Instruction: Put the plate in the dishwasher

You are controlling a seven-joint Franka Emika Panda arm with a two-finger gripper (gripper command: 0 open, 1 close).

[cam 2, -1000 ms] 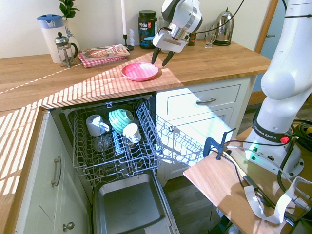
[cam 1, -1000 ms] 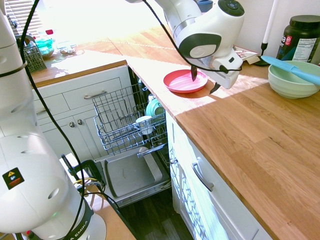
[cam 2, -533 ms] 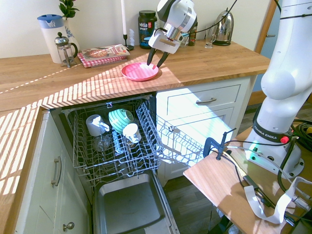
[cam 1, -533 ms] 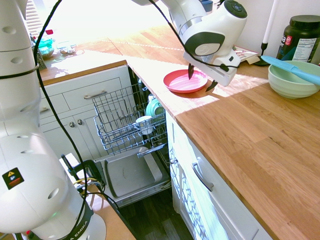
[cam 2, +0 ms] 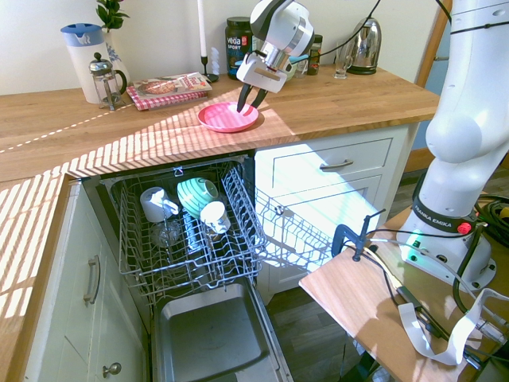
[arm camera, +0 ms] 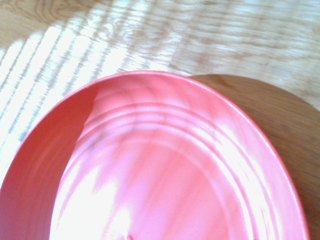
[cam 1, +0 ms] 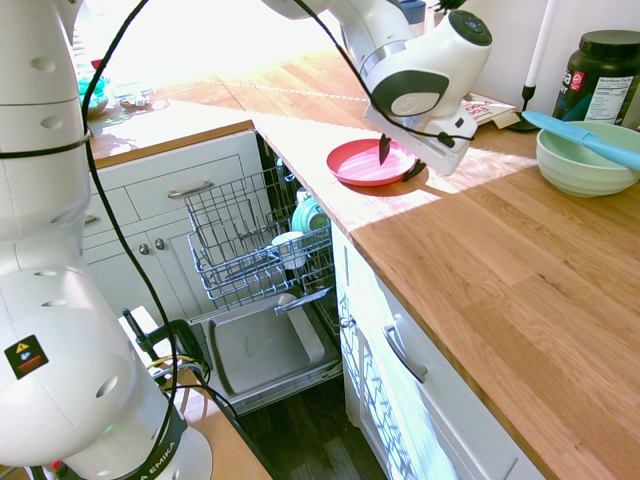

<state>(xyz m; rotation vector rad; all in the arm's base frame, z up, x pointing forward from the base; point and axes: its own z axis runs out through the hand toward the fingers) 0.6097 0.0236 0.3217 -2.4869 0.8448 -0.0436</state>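
The pink-red plate point(cam 1: 358, 164) point(cam 2: 224, 118) lies flat on the wooden counter, right above the open dishwasher point(cam 1: 240, 245) point(cam 2: 187, 239). My gripper point(cam 1: 399, 160) point(cam 2: 249, 101) points down at the plate's rim on the side away from the dishwasher. It is open, with one finger over the plate's inside and the other just outside the rim. The plate point(arm camera: 160, 165) fills most of the wrist view. The dishwasher's grey wire rack is pulled out and its door panel point(cam 2: 211, 334) is folded down.
A teal cup point(cam 2: 196, 195) and white mugs point(cam 2: 155, 203) sit in the rack. On the counter are a pale green bowl point(cam 1: 585, 160) with a blue spatula, a dark jar point(cam 1: 605, 75), a magazine point(cam 2: 169, 86), a French press point(cam 2: 107, 79) and a kettle point(cam 2: 364, 46).
The gripper has come down and shifted toward the plate until it straddles the rim. Its fingers have drawn a little closer together. The plate has not moved.
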